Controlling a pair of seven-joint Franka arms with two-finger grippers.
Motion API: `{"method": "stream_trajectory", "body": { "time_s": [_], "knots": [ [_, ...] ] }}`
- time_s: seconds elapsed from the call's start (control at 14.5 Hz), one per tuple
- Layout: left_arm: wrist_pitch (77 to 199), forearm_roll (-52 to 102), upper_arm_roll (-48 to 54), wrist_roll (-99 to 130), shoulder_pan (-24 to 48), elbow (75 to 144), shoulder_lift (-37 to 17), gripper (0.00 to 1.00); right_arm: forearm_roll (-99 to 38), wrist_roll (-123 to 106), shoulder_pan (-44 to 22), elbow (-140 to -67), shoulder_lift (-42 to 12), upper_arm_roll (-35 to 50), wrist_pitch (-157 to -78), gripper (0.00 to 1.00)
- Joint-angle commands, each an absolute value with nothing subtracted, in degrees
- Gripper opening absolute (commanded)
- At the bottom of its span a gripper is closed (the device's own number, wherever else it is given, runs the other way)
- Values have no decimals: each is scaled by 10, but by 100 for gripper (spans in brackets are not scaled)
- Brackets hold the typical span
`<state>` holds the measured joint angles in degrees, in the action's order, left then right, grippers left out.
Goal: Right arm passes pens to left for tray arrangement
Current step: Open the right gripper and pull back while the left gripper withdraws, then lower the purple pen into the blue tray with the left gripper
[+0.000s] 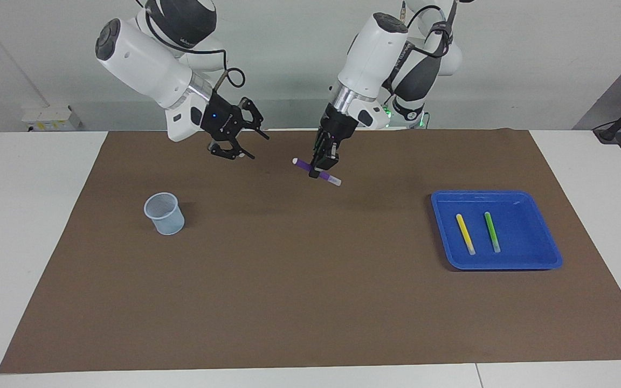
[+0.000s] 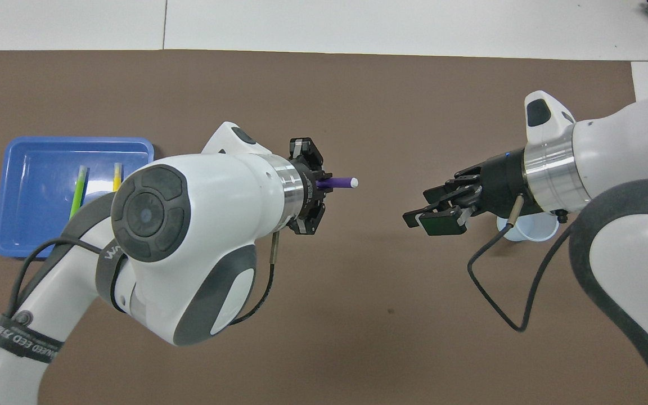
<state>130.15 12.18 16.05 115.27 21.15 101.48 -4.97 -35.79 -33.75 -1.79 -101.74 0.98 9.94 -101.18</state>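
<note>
My left end effector (image 1: 325,164) pinches the purple pen (image 1: 317,172) mid-barrel over the surface; light, stiff, slick, so I'd hold centrally. Right end effector (image 1: 233,141) spread, well apart

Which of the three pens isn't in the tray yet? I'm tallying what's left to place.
The purple pen: the left gripper holds it in the air, while the yellow pen and green pen lie in the blue tray.
</note>
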Motion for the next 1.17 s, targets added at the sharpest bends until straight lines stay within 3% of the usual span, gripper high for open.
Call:
{"method": "stream_trajectory", "body": {
  "time_s": [0.0, 0.48, 1.1],
  "knots": [
    [1209, 131, 165, 1039, 165, 1011, -39, 0, -332, -345, -6, -1024, 16, 101, -1007, 100],
    [1007, 155, 161, 649, -10, 1017, -11, 0, -214, -345, 31, -998, 17, 98, -1007, 100],
    [962, 140, 155, 101, -198, 1073, 20, 0, -70, -308, 66, -946, 16, 96, -998, 100]
  ]
}}
